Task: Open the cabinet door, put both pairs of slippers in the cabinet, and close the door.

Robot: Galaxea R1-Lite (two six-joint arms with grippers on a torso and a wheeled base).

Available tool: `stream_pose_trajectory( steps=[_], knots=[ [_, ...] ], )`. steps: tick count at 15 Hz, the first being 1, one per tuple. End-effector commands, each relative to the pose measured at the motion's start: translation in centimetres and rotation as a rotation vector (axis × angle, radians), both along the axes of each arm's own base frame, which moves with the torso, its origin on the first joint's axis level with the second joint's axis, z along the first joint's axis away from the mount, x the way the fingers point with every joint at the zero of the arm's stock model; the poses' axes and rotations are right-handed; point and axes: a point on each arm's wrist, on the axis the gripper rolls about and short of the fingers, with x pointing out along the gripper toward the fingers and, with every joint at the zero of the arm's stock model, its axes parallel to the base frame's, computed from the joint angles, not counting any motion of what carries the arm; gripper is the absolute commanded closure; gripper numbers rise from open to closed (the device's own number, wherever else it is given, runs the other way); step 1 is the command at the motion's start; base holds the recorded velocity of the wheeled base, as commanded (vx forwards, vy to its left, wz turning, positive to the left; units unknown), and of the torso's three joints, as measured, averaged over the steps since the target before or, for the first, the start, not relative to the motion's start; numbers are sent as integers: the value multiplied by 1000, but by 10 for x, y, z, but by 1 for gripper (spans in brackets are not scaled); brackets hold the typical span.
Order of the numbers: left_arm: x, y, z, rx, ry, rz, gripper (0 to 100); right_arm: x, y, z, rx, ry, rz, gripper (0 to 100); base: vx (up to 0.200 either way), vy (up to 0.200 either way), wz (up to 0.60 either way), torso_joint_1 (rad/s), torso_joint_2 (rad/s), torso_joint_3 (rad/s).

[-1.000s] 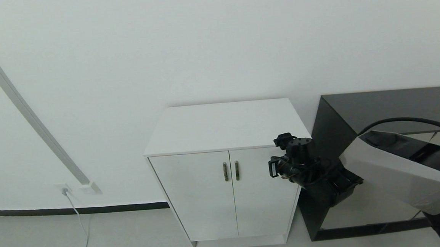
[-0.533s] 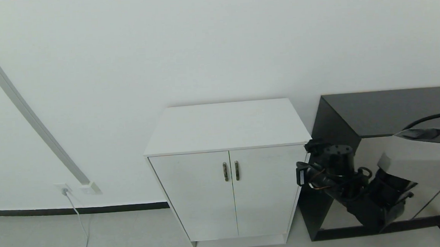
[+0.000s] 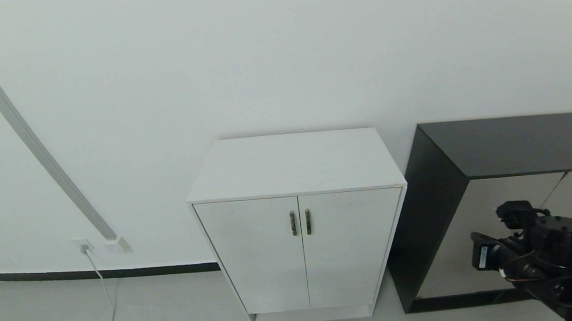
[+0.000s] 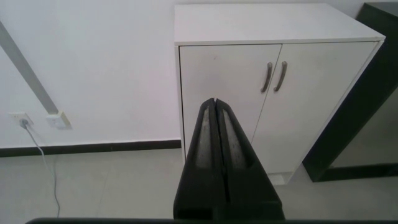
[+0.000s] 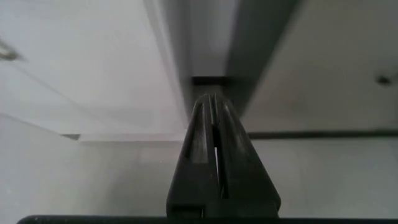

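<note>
The white cabinet (image 3: 293,165) stood on the floor (image 3: 176,311) with its back against the pale wall (image 3: 279,56). Both of its doors (image 3: 252,252) were shut and met flush at the middle. The two slim metal handles (image 3: 293,223) hung upright side by side at that seam, just beside each other but not touching. A shallow recess ran under the doors at floor level.

In the left wrist view the left gripper (image 4: 214,102) was held well apart from the cabinet (image 4: 217,62), its fingers (image 4: 205,137) pressed together with nothing between them. It pointed toward the left-hand door, with the handles (image 4: 267,76) off to one side of it.

The right gripper (image 5: 213,99) also had its fingers (image 5: 199,143) together (only a hairline slit showed between them) and gripped nothing. It faced a narrow, blurred strip between a white panel and a grey one, low near the floor. In the head view the right arm (image 3: 545,259) sat low at the right, in front of the dark unit (image 3: 464,149) that stood just beside the cabinet and had a reflective front.

Farther out on the left, a grey trunking (image 3: 31,141) ran down the wall at a slant to a socket (image 3: 82,245). A cable (image 3: 106,295) trailed from the socket onto the floor.
</note>
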Motion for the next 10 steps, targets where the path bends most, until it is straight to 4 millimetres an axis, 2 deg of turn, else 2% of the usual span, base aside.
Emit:
stream_pose_trajectory(
  steps=[1, 3, 6, 10],
  knots=[
    [0, 0, 0, 0, 1, 1, 100, -26, -20, 17, 6, -18, -65, 100, 0, 0, 0, 0, 0, 0],
    [0, 0, 0, 0, 1, -1, 100, -49, -27, 26, 5, -26, -92, 100, 0, 0, 0, 0, 0, 0],
    [0, 0, 0, 0, 1, 1, 100, -61, -29, 47, 16, -107, -100, 100, 0, 0, 0, 0, 0, 0],
    [0, 0, 0, 0, 1, 1, 100, -92, -30, 62, 16, -59, -85, 100, 0, 0, 0, 0, 0, 0]
  ],
)
